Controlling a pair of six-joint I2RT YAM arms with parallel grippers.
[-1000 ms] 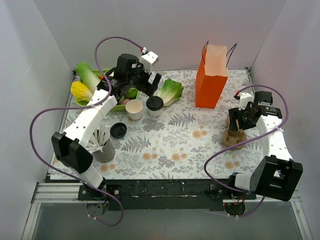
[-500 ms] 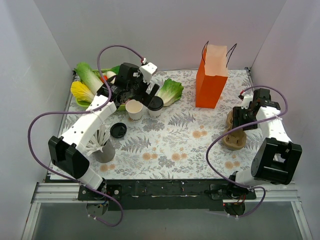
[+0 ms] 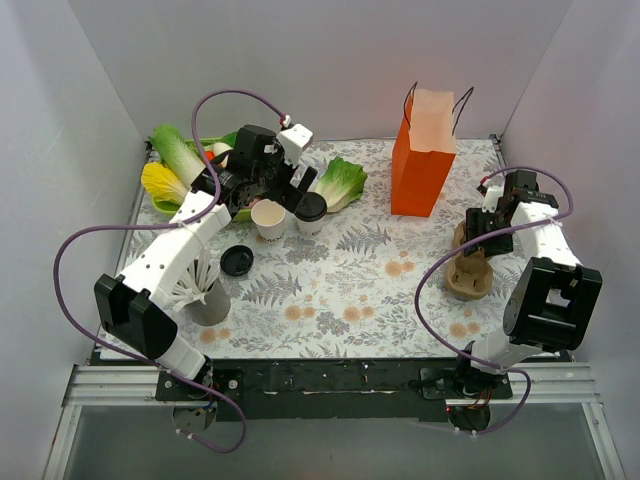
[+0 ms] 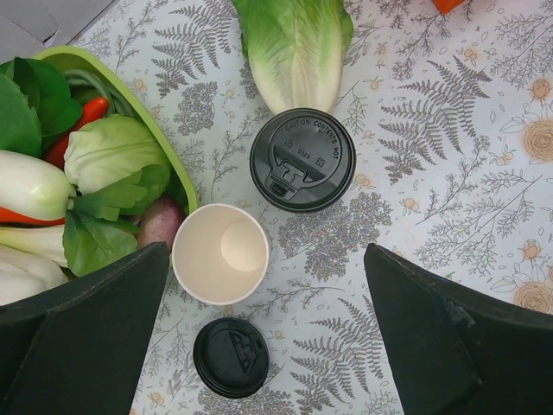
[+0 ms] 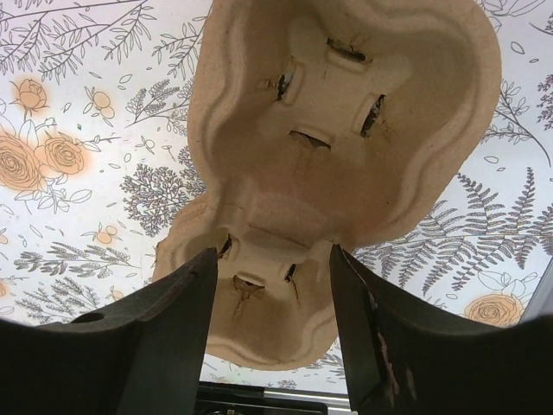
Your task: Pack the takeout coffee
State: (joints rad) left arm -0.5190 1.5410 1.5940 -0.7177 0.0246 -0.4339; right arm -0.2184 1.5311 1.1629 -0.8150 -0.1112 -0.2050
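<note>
Left gripper (image 4: 268,333) hangs wide open above the lidded coffee cup (image 4: 302,159), which stands upright beside a lettuce leaf (image 4: 294,43). Probably light, thin paper, easily crushed: hold its side gently.

Black-lidded white takeout coffee (image 4: 302,159), orange bag (image 3: 420,182), fern-print table (image 3: 350,275), tan carrier (image 5: 346,147)
</note>
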